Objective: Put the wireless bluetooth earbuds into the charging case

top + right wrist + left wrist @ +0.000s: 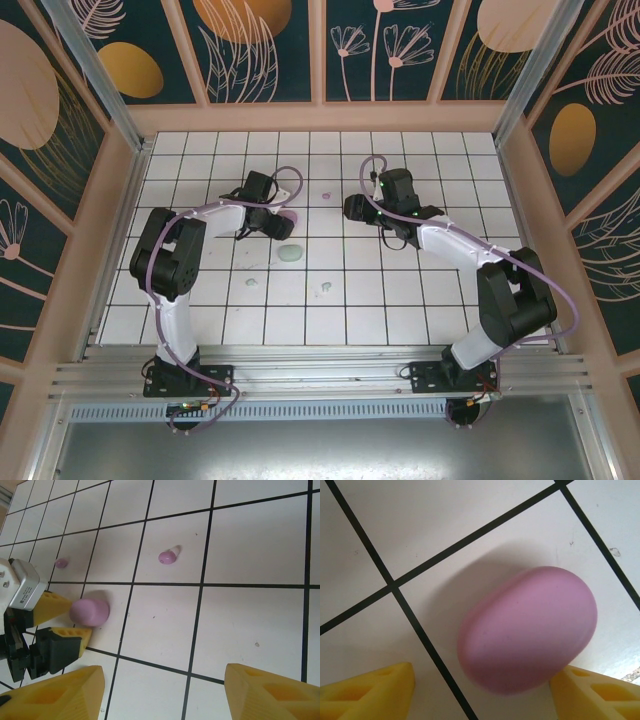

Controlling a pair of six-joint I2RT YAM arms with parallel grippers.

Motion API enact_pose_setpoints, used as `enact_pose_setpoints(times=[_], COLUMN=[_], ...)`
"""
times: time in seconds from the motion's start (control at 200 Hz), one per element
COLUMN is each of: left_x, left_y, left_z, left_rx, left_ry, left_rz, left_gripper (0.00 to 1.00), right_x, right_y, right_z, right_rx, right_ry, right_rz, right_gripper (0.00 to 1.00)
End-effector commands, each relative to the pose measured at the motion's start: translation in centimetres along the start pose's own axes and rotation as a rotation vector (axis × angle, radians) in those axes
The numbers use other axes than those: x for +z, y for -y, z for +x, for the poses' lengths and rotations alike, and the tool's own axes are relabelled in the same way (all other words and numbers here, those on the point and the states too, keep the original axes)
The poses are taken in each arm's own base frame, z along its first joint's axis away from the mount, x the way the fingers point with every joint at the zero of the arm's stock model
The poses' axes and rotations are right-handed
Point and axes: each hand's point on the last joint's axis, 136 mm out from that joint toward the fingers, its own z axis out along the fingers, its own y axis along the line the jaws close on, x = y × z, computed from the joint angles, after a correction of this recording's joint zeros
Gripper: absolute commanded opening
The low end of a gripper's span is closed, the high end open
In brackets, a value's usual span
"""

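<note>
Yellow fingers [380, 690] of our left hand [483, 675] stand spread on either side of the pale purple charging case [530, 630], which lies on the white tiled table [470, 510]; one pad touches the case's end and the other sits just clear, so nothing is clamped. Nearer our bases we see a mint green case [290, 254], with a mint green earbud [251, 283] to its left and a second mint earbud [326, 287] to its right. Further right, a purple earbud [168, 556] lies alone on a tile, another purple nub [61, 563] sits beyond the left hand, and our right hand [165, 672] hovers over the tiles, spread wide and holding nothing
</note>
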Motion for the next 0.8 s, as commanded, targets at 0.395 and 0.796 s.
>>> enact_pose_setpoints(times=[0.395,0.796], left_x=[-5.9,-4.3], left_y=[-0.6,-11.2], left_z=[-7.9,-8.9], left_rx=[-0.036,-0.518], left_ry=[0.174,0.104], left_rz=[-0.036,-0.262], left_gripper=[0.73,0.55], right_x=[-1.1,-0.1], right_y=[-0.5,-0.2], right_z=[-1.1,-0.5], right_rx=[0.014,0.027], right_ry=[0.035,0.0], right_rz=[-0.043,-0.05], right_gripper=[0.65,0.65])
